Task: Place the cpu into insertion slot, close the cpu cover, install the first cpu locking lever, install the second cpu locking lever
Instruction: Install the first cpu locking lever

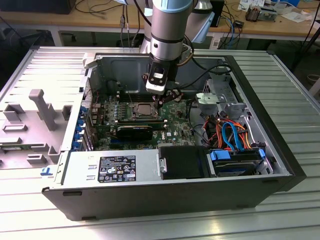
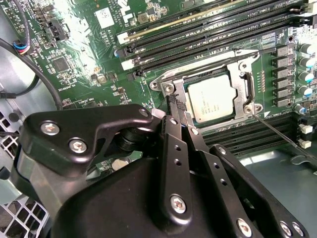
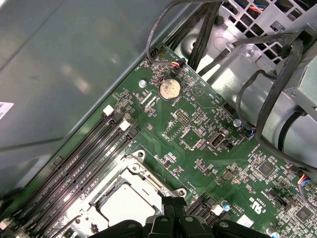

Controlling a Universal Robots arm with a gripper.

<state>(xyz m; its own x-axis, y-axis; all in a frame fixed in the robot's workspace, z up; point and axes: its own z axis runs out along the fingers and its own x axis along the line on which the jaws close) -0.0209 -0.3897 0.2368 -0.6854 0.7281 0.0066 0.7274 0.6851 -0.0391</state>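
Black metal fingers [image 2: 173,134] are sitting clenched, empty, tips hovering at a corner of the silver-rimmed square insertion slot [image 2: 166,88]. Flat silver-grey square cpu [image 1: 144,109] is lying seated inside, centre-frame, toward the exterior view's left of them.

The robot has 1 arm [image 1: 171,25]. It is round and silver, with a blue band, and it comes straight down from the top in the exterior view. At its low end hangs the black gripper [image 1: 161,101], pointing down. In the second wrist view its 2 thin black fingers [image 2: 171,148] lean in toward each other, and their tips meet with no gap. Small silver screws [image 2: 177,203] hold the black finger parts together.
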